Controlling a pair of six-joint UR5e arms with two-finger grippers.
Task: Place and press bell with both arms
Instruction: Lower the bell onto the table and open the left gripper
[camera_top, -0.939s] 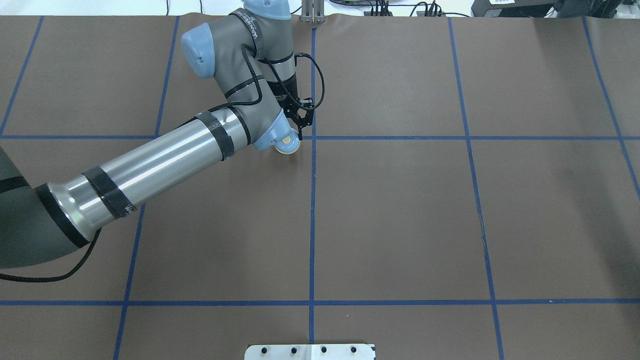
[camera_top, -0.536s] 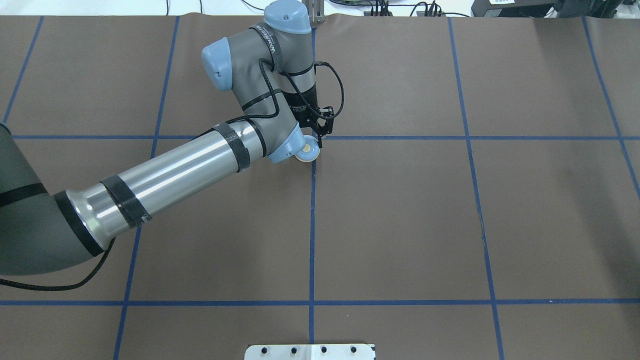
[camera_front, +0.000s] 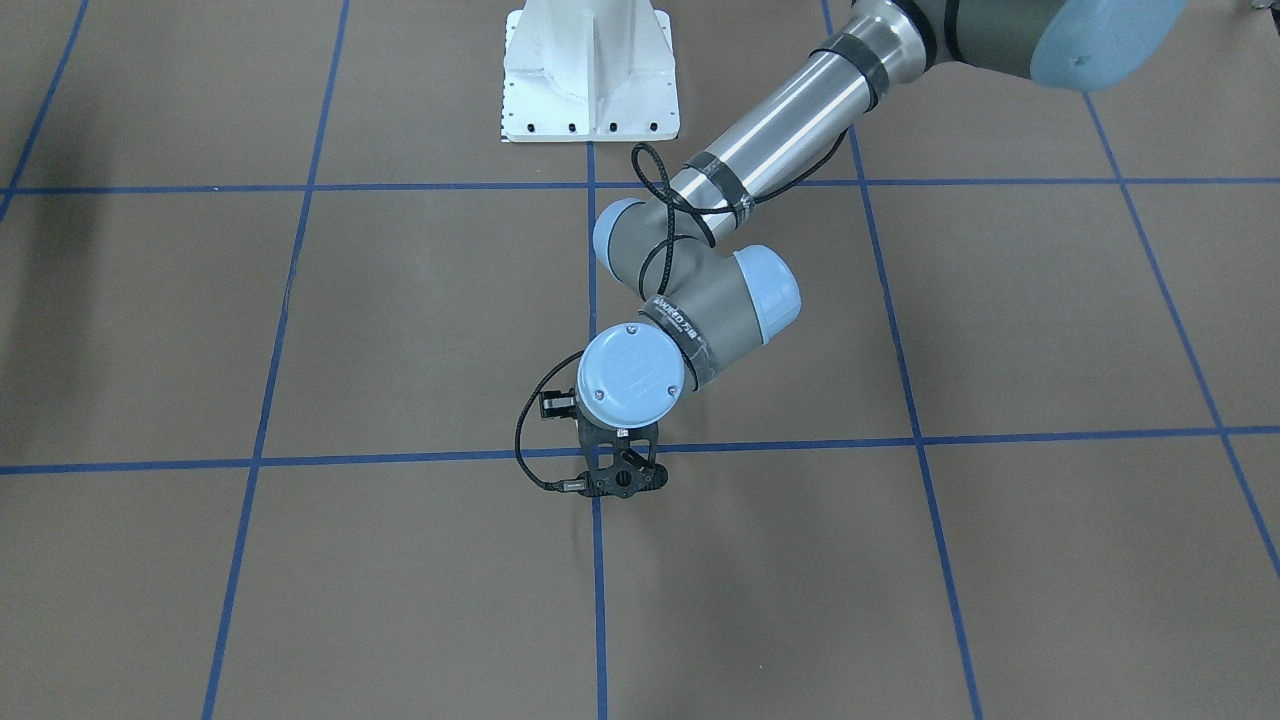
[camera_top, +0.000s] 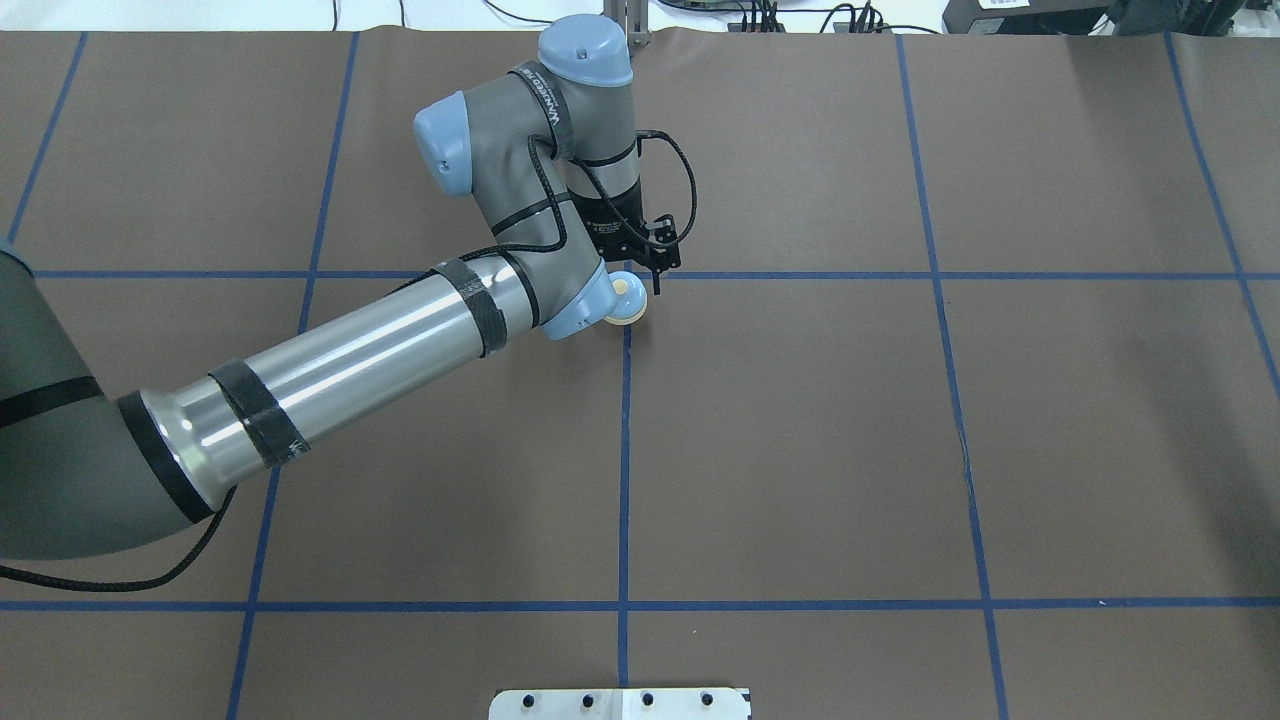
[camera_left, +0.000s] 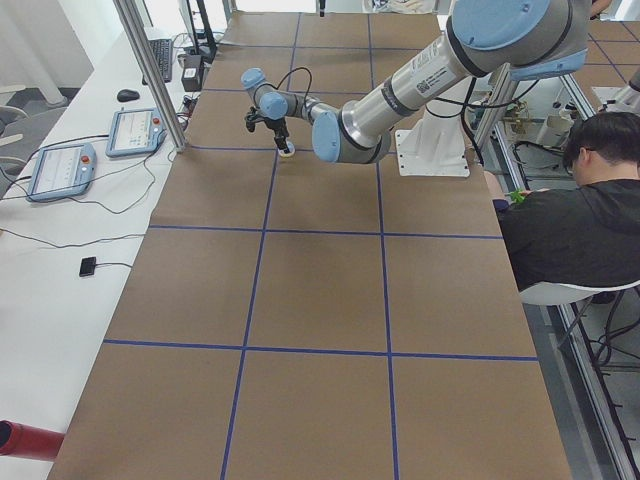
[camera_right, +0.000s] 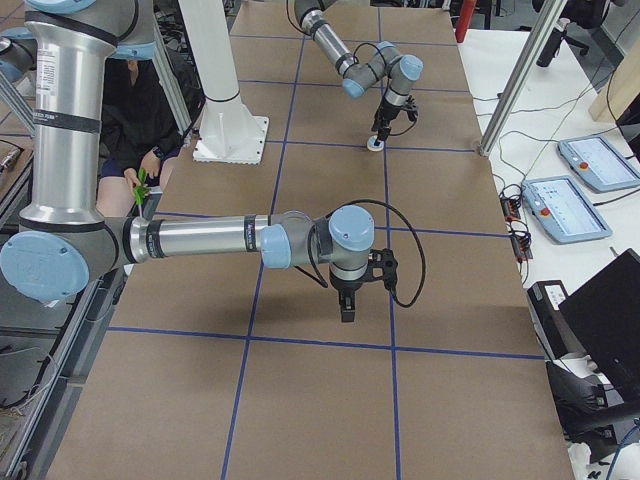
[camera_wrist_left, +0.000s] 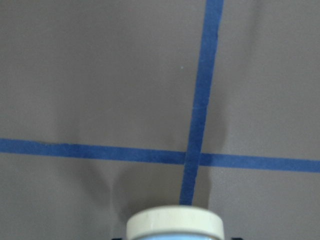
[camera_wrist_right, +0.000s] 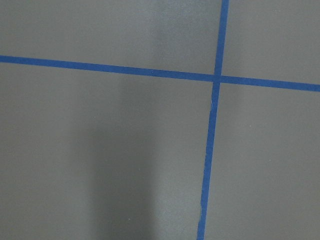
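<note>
Bell (camera_top: 627, 297), light-blue dome, cream top

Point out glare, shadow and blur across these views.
Overhead: glare streaks along the left arm's silver tube link. Left wrist: the small light-blue dome bell with cream base is soft, cut off at the bottom edge. Right wrist: a shadow band crosses the brown table mat.
</note>
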